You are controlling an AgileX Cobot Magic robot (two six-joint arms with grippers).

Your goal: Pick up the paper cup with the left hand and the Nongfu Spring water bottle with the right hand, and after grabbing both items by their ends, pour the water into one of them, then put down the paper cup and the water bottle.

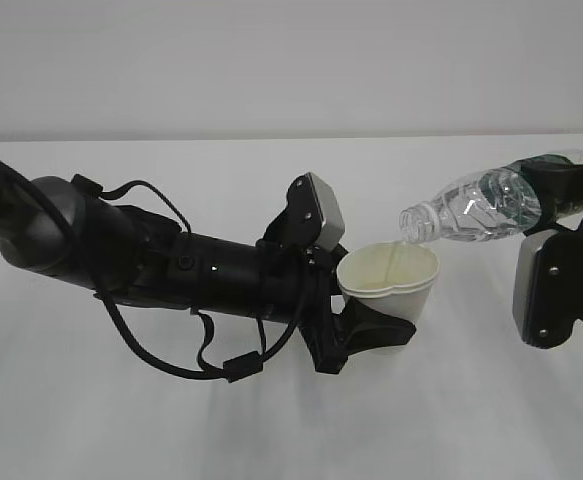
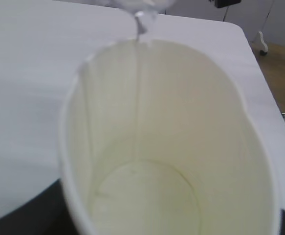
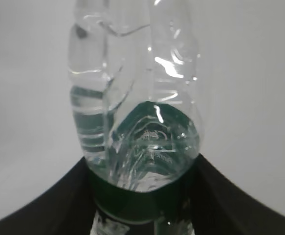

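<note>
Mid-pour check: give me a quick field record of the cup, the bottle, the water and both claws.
cup: paper cup, held off the table, rim squeezed oval
bottle: water bottle, tipped nearly level, open mouth over the cup's rim
water: thin stream running down the cup's inner wall
left claw: shut on the cup's lower part
right claw: shut on the bottle's base end
table: white table

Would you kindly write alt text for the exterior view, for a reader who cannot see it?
The right pincer tips a clear water bottle so its open mouth hangs over a white paper cup, gripped by the left pincer above a white table.
</note>
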